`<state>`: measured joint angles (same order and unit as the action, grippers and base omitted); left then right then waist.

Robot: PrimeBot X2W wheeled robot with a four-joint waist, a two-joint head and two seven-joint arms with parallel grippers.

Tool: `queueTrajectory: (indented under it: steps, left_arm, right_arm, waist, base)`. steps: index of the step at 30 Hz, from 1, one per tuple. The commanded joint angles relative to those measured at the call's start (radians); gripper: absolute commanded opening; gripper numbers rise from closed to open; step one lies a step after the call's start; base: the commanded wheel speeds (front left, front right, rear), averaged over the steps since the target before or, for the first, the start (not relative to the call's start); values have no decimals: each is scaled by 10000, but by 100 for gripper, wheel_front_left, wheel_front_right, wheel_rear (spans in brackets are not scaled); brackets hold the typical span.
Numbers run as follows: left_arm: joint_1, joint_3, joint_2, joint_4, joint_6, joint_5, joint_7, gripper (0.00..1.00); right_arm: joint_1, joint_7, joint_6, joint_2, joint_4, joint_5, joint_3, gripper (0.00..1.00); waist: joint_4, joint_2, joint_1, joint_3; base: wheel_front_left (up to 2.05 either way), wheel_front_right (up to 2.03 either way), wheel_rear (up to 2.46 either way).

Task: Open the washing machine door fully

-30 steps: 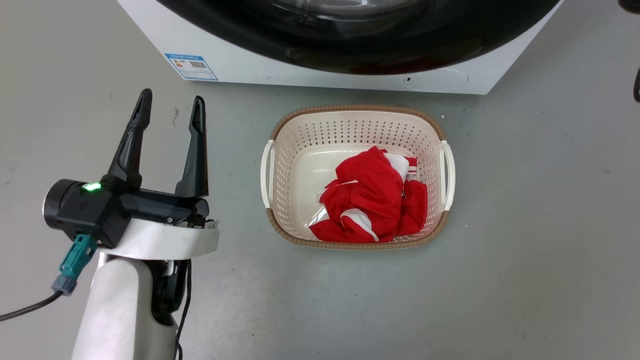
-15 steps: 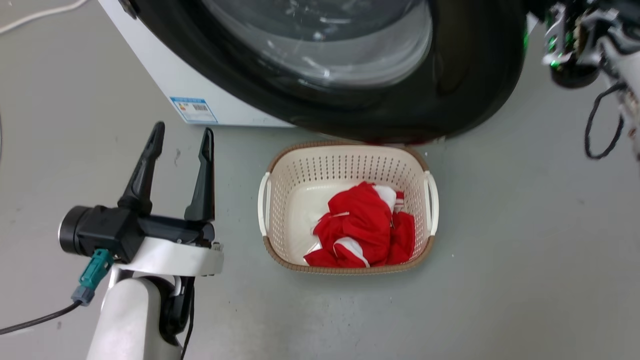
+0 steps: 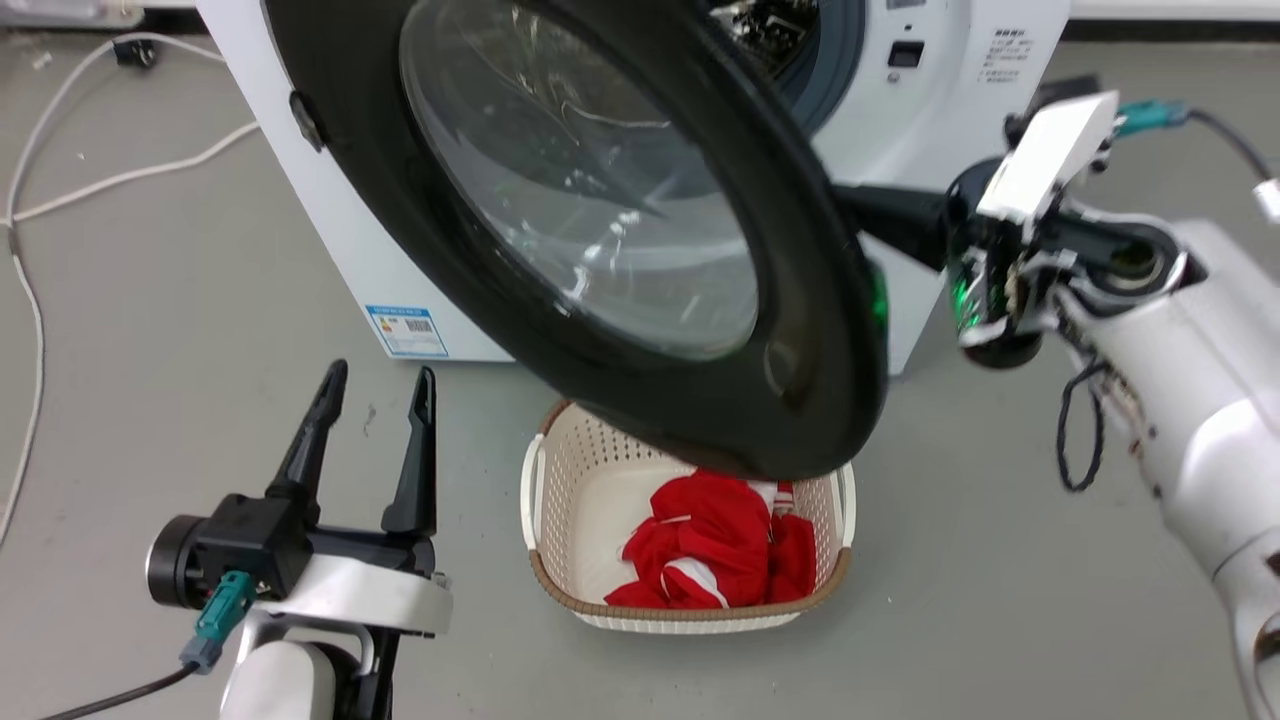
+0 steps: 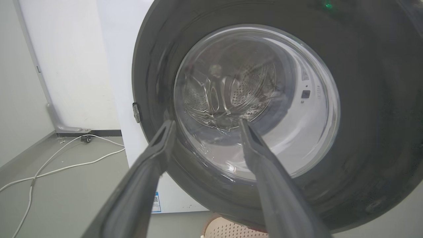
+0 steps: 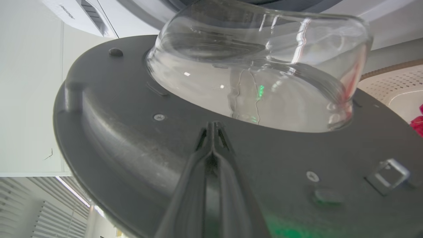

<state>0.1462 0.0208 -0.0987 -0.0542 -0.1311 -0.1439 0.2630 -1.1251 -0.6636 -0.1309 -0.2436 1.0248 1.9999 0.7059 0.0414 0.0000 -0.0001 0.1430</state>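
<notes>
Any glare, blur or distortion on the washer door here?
Head view: bright streaks glare across the washing machine door. Left wrist view: the left gripper looks soft up close. Right wrist view: the door bulges, green glint in its glass.

Cream laundry basket (image 3: pixel 690 612) at 6 o'clock on grey floor (image 3: pixel 1000 560), red-white cloth (image 3: pixel 710 545) bunched inside; white cable (image 3: pixel 150 167) at 10 o'clock.

I see a grey floor (image 3: pixel 1000 600) with a white cord (image 3: pixel 100 185) lying near a white wall (image 4: pixel 69 66).
</notes>
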Motion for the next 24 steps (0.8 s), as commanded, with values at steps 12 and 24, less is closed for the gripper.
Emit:
queueTrajectory:
  steps: [12,24]
  left_arm:
    - [-589,-12,137,-88,7,103,24,100]
    - [-597,13,246,-48,7,46,24,100]
  right_arm:
    - [2070,254,2,419,-2410,102,417,0]
    - [2956,1161,3,914,-4096,189,1290,0]
  waist:
    - [122,0,1,-650]
    - [149,0,1,-611]
  base:
    - [0,0,0]
    - [0,0,0]
